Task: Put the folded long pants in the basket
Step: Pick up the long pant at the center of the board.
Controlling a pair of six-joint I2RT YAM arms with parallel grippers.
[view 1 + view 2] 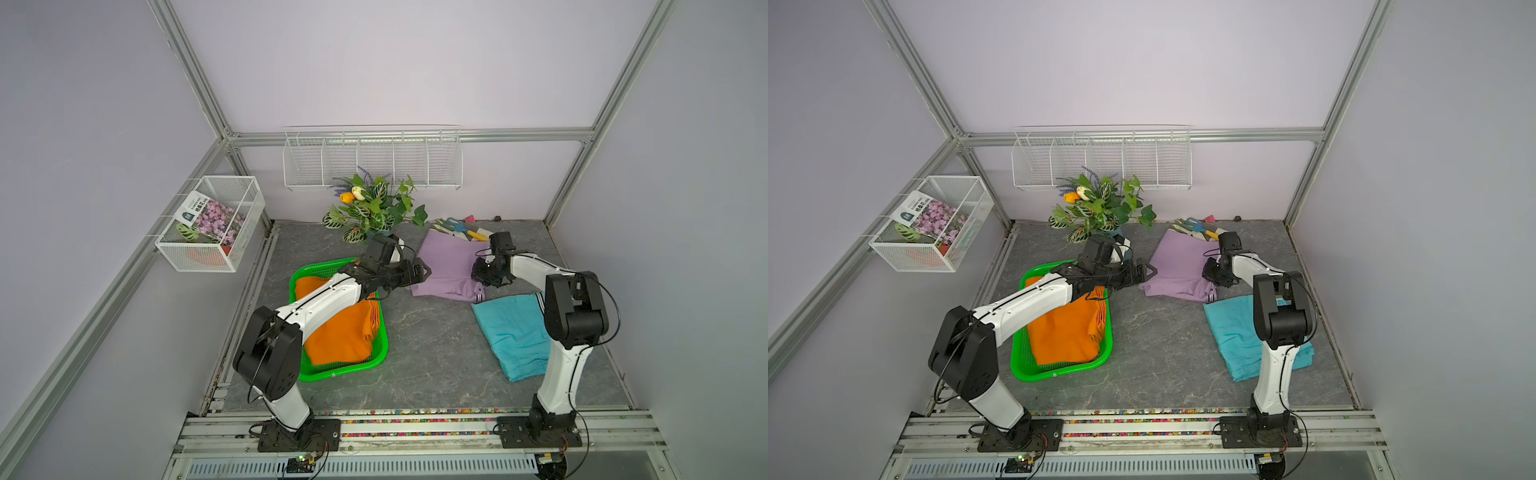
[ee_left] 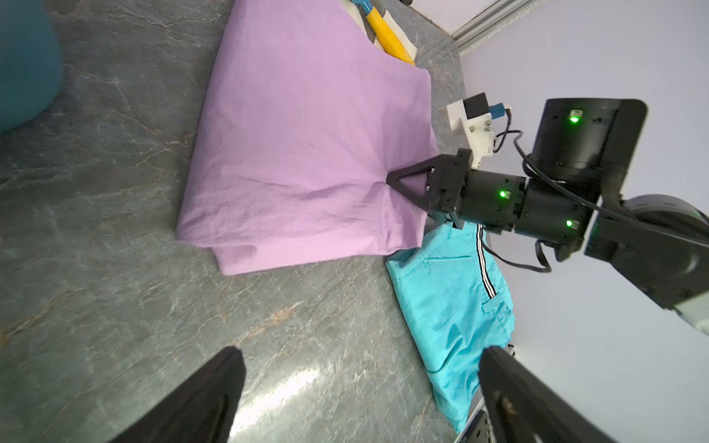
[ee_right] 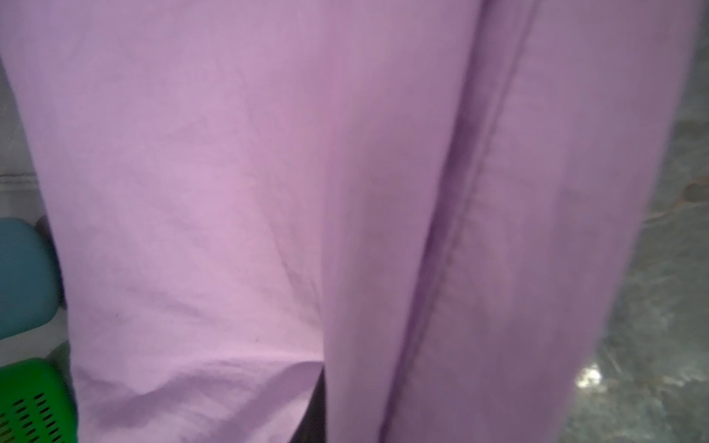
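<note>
Orange folded pants (image 1: 345, 332) lie in the green basket (image 1: 345, 372) under my left arm. Lilac folded pants (image 1: 446, 266) lie on the table behind the teal folded pants (image 1: 511, 328). My right gripper (image 1: 478, 270) is shut on the lilac pants' right edge; the left wrist view shows its tip (image 2: 391, 180) pinching the puckered cloth (image 2: 307, 153). Lilac cloth (image 3: 230, 191) fills the right wrist view and hides the jaws. My left gripper (image 1: 422, 272) is open just left of the lilac pants, with only bare table between its fingers (image 2: 215, 387).
An artificial plant in a blue pot (image 1: 374, 208) stands at the back behind the basket. Garden tools with a yellow handle (image 1: 465, 230) lie behind the lilac pants. A white wire box (image 1: 212, 224) hangs on the left wall and a white wire rack (image 1: 372, 160) on the back wall.
</note>
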